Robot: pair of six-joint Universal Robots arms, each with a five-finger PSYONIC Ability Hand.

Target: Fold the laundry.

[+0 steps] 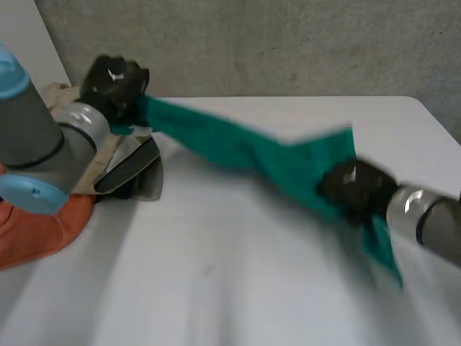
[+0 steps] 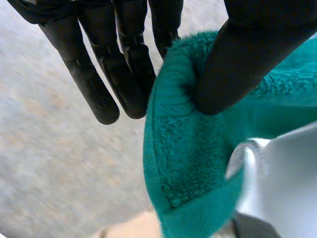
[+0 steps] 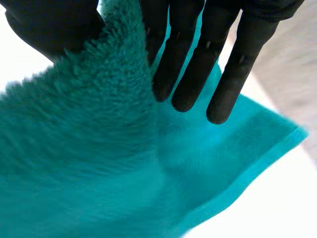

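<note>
The towel (image 1: 238, 144) is stretched over the table (image 1: 216, 288) between both hands. The left hand (image 1: 114, 81) pinches one end and the right hand (image 1: 356, 189) pinches the other. I think they should pull it flat and lay it down smooth. The head view shows the whole towel and the pile (image 1: 43, 223) of clothes. The wrist views show a thumb (image 2: 247, 64) squeezing cloth against straight fingers (image 3: 193, 69).

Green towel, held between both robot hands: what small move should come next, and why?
Probably lower the green towel flat onto the table. The left robot hand pinches one end and the right robot hand pinches the other, so it spans between them as a bunched band, not yet spread out for folding.
</note>
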